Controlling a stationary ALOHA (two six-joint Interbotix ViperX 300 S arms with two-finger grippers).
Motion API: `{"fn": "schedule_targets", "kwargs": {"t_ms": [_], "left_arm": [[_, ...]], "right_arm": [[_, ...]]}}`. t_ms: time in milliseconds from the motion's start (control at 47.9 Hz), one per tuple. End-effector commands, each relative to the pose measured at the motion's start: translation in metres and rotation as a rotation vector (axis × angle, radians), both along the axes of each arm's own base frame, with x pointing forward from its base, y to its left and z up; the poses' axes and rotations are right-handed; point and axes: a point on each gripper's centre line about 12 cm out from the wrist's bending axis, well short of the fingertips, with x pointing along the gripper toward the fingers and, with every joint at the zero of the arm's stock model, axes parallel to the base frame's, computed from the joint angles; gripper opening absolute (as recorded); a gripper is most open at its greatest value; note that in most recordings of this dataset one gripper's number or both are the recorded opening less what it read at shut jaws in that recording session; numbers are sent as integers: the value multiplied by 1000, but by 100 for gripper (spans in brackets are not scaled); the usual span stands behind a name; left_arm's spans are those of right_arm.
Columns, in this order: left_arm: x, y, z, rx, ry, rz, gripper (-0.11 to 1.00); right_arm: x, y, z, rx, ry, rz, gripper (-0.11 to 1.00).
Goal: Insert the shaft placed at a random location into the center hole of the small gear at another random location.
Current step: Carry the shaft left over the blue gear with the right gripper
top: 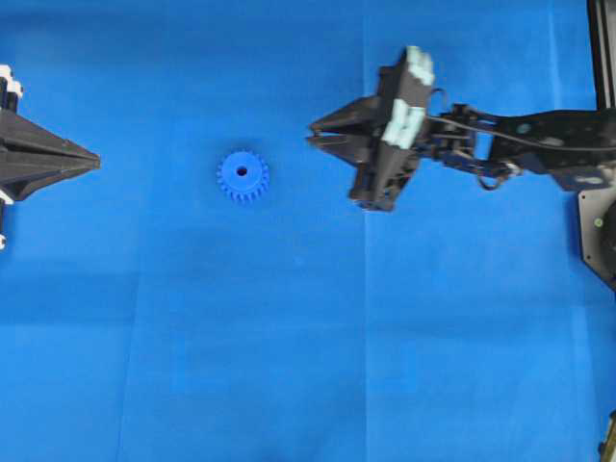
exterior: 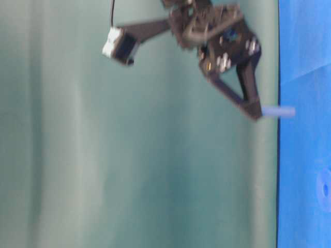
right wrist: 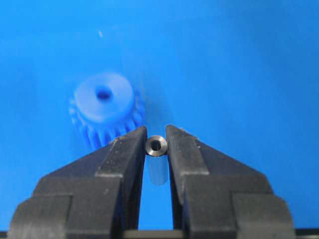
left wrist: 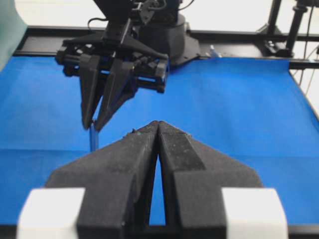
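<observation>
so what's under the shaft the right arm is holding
The shaft is clamped upright between the right gripper's jaws, above bare blue cloth. The small gear lies beyond it, not beneath. The shaft's lower tip, and any gap below it, is not clear.

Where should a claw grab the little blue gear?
Come straight down on the small gear and pinch its toothed rim on two opposite sides. It lies flat with the center hole facing up, so a rim grip probably leaves that hole open.

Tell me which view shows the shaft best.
The right wrist view: the shaft sits end-on between the right gripper fingers. Table-level shows it blurred, left wrist only a sliver, overhead hides it.
</observation>
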Motion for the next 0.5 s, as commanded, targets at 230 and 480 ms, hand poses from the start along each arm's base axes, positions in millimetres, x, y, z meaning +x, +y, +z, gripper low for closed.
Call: {"fn": "schedule_targets", "kwargs": {"t_ms": [230, 480], "left_arm": [[2, 0, 3, -2, -9, 2, 0], [2, 0, 3, 0, -8, 2, 0]], "right_arm": [[53, 4, 25, -4, -57, 37, 3], [80, 2, 30, -8, -73, 43, 3]]}}
